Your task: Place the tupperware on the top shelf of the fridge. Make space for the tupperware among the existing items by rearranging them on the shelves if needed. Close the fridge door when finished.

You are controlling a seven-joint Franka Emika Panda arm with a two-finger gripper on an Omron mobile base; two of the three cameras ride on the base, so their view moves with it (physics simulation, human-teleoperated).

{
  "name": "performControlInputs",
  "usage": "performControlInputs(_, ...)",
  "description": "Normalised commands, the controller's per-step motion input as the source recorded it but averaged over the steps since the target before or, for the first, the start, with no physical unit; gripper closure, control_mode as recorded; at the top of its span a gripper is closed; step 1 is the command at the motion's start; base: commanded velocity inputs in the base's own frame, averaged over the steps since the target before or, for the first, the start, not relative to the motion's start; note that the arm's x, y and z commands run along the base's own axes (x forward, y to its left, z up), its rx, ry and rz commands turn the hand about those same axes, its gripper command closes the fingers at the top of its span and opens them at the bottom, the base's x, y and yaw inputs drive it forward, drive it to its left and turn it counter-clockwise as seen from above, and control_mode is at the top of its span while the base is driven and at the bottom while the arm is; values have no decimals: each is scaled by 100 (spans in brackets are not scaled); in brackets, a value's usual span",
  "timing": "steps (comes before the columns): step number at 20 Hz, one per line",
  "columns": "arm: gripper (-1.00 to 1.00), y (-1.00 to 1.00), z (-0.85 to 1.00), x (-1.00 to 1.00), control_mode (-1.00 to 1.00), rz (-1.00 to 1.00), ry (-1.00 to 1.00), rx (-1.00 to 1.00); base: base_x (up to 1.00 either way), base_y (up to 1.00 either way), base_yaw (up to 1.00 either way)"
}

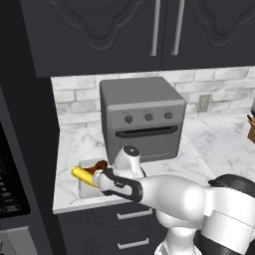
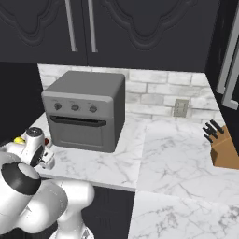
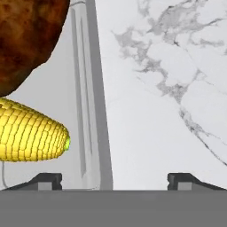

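The tupperware (image 1: 87, 190), a shallow translucent-white tub, sits on the marble counter near its front left corner. It holds a yellow corn cob (image 1: 81, 174) and a brown piece of meat (image 1: 101, 164). In the hand view the corn cob (image 3: 31, 133) and meat (image 3: 26, 40) lie at the left, and the tub's grey rim (image 3: 91, 111) runs up between the two fingertips. My gripper (image 3: 115, 179) hangs just over the tub's edge, open, with one finger inside the tub and the other over the counter, neither touching the rim. The fridge, its shelves and its door are out of view.
A grey countertop oven (image 1: 142, 119) stands behind the tub against the brick wall. A dark wall oven (image 1: 10, 189) borders the counter on the left. A wooden knife block (image 2: 224, 149) stands at the far right. Dark cabinets (image 1: 99, 35) hang overhead.
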Motion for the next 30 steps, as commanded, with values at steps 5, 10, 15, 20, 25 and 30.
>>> performControlInputs(5,100,0,-2,1,-100,0,1,0,0,0,0)
performControlInputs(10,100,0,4,-5,-100,0,-1,0,0,0,0)
performControlInputs(15,100,-2,47,-44,-100,0,-5,0,0,0,0)
performControlInputs(20,100,-22,97,-90,-100,-2,-11,-1,0,0,0)
performControlInputs(25,100,-77,97,-100,-100,-3,-17,-1,0,0,0)
performControlInputs(30,100,-100,84,-80,-100,0,-22,0,0,0,0)
